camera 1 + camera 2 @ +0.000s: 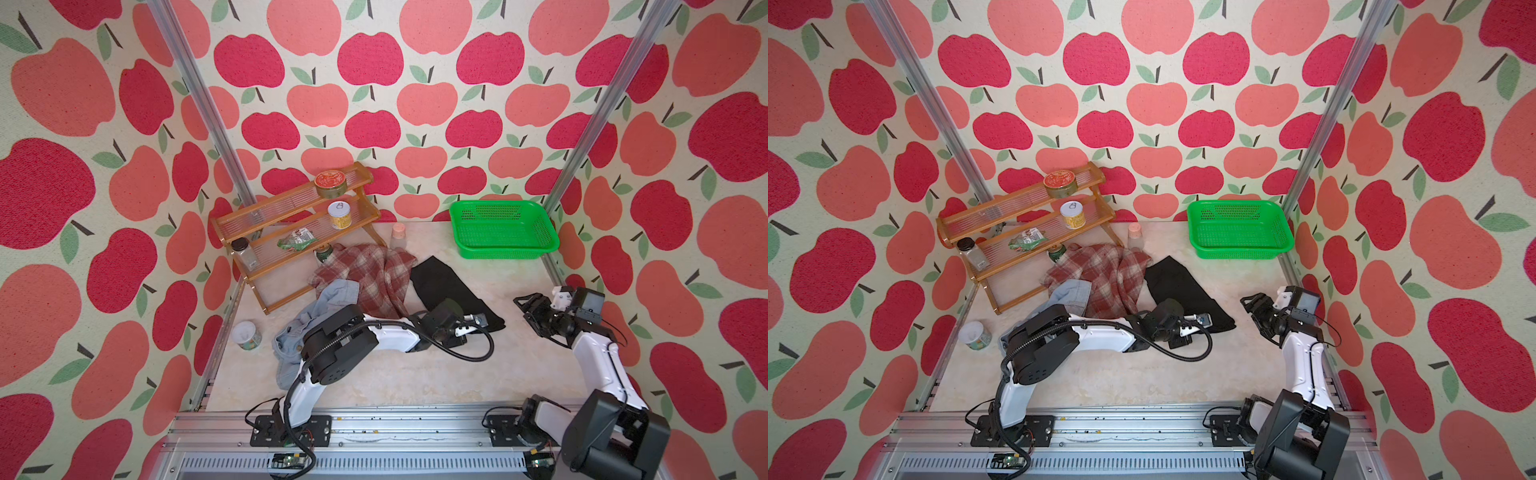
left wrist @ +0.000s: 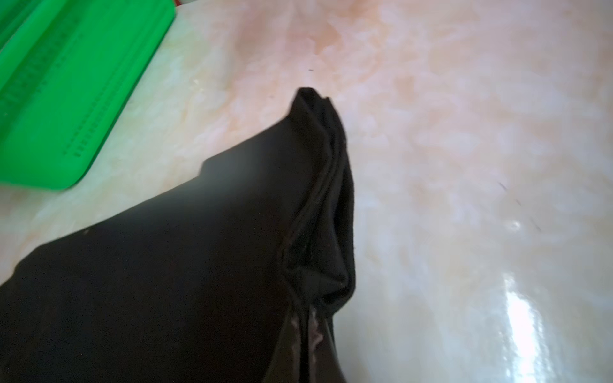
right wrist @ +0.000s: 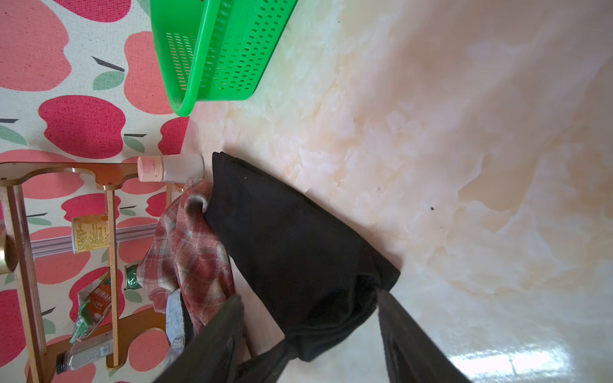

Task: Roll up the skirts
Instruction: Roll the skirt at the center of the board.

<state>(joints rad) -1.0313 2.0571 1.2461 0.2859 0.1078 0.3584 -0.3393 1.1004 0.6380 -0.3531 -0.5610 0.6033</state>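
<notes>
The left gripper (image 1: 465,328) is pinching shut, apparently on the black skirt (image 1: 444,282) at its near end, its length stretching away, while the right gripper (image 1: 524,305) is hovering open nearby.

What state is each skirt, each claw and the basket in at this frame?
Plain black cloth skirt: flat, unrolled, near edge pinched.
Red-brown and cream plaid skirt: crumpled, unrolled.
Light blue denim skirt: crumpled, unrolled, partly under the left arm.
Green plastic mesh basket: upright, empty.
Left claw: shut on the plain black cloth skirt.
Right claw: open, holding nothing.
</notes>
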